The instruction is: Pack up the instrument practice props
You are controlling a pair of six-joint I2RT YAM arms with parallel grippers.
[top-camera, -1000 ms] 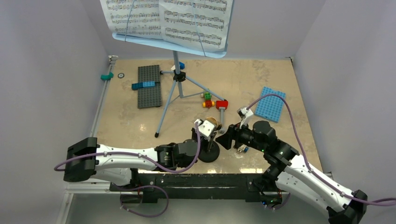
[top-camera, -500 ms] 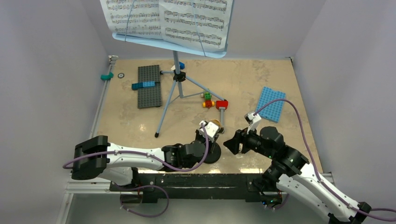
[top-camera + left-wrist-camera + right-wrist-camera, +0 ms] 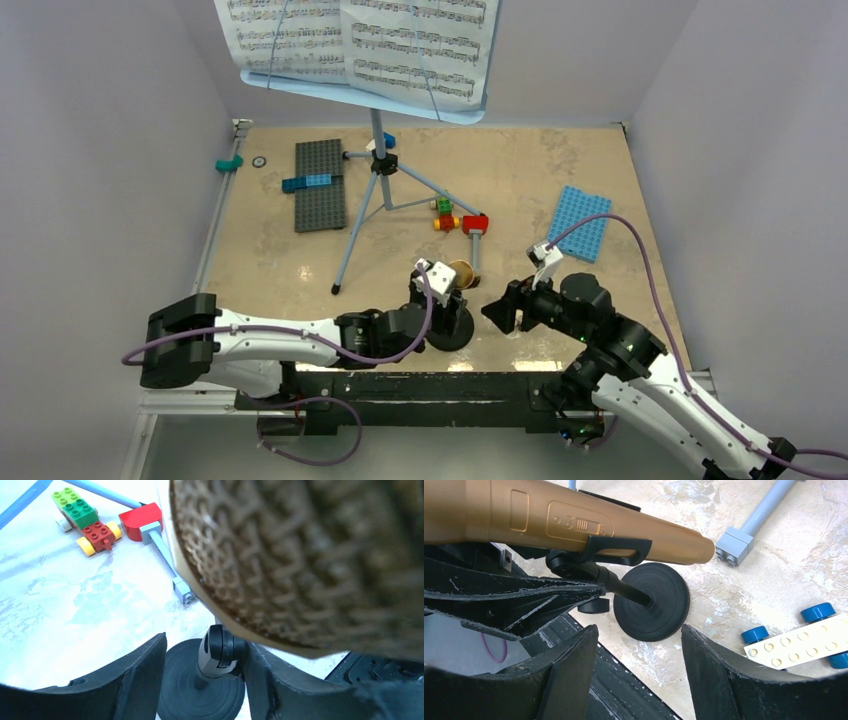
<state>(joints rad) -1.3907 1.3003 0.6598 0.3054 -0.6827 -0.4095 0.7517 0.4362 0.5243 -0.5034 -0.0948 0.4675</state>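
Gold-brown plastic fills the top of the right wrist view: the toy microphone (image 3: 549, 520) stands steeply in the clip of the small black mic stand (image 3: 651, 607). The stand's round base rests on the beige marbled desk (image 3: 280, 260), near the front edge and between the two arms.

The left claw (image 3: 205, 647) is low at the stand, with one finger on each side of the black clip joint. It is partly open. The finger on the right of that view is just beside the joint, and the other finger (image 3: 130, 680) is apart from it, so it clamps nothing. The woven head of the microphone hangs very close over its camera.

The right claw (image 3: 638, 630) is wide open and holds nothing. It points at the round base from the right side and does not touch it.

The light-blue music stand (image 3: 377, 128) is upright at the far middle of the desk on its three spread legs. The white sheet-music pages (image 3: 360, 35) lie open on its tray.

A grey baseplate (image 3: 320, 185) is to the left of the tripod, and a blue baseplate (image 3: 580, 222) is at the right. A red brick (image 3: 141, 521) on a grey bar and a small brick car (image 3: 87, 520) lie beyond the microphone. A white plate with blue wheels (image 3: 796, 642) lies near the right claw.
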